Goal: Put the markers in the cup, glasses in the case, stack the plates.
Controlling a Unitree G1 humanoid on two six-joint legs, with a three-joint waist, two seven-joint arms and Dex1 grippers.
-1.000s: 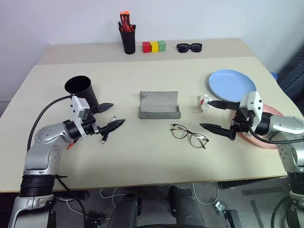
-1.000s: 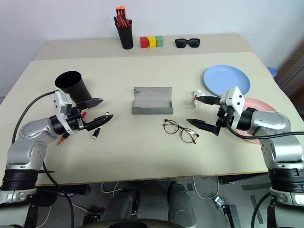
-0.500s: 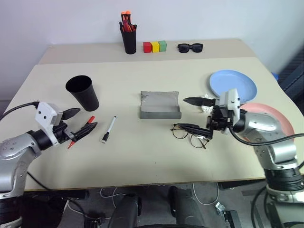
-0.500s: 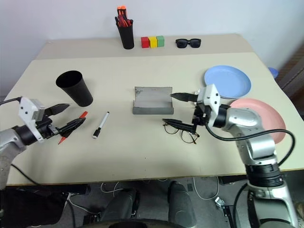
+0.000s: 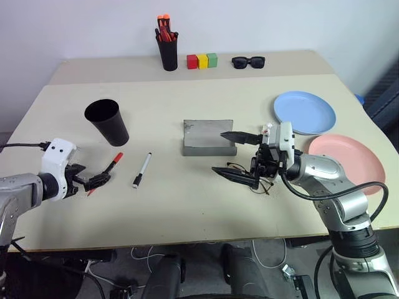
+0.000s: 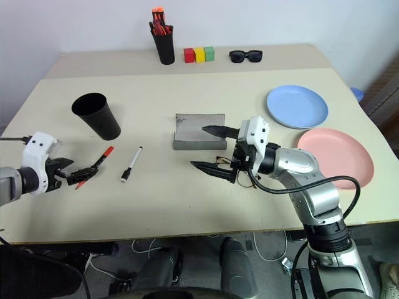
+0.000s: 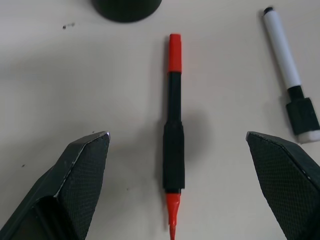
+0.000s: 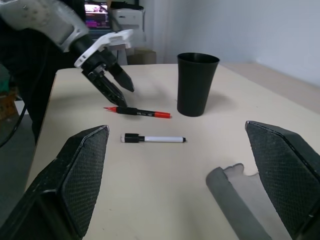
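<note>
Left gripper (image 7: 175, 150) swung over red-ended marker (image 7: 173, 145), straddling its length.

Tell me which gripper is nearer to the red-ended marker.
Left. The left gripper hangs open right over the red-ended marker, one finger on each side of it. The right gripper is far across the table, open beside the glasses and the case.

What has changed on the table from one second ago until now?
The left gripper swung out to the robot's left, off the white marker, and now points down, open, over the red marker. The right gripper moved left from the plates, open, to the glasses beside the case. Nothing was grasped. Both markers, cup, blue plate and pink plate stayed put.
</note>
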